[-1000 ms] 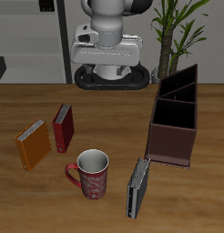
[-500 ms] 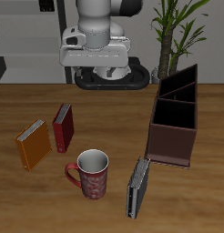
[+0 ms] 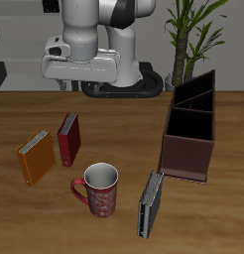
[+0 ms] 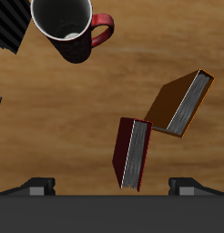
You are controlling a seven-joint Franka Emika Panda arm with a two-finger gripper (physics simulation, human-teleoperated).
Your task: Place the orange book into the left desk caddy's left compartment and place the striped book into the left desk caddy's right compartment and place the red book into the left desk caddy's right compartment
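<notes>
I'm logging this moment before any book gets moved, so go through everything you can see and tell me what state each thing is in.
Orange book: standing on the table, untouched.
Red book: standing beside the orange one, apart from it.
Striped book: standing near the table's front edge, outside the caddy.
Caddy: no books visible inside.
Mug: upright, looks empty.
Gripper: above the books, holding nothing; jaws spread.

A red-patterned mug stands upright (handle sideways) beside the striped book.

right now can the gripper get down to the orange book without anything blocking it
Probably yes: the orange book stands in the open, only the red book close beside it, and nothing lies between it and the gripper above.
</notes>
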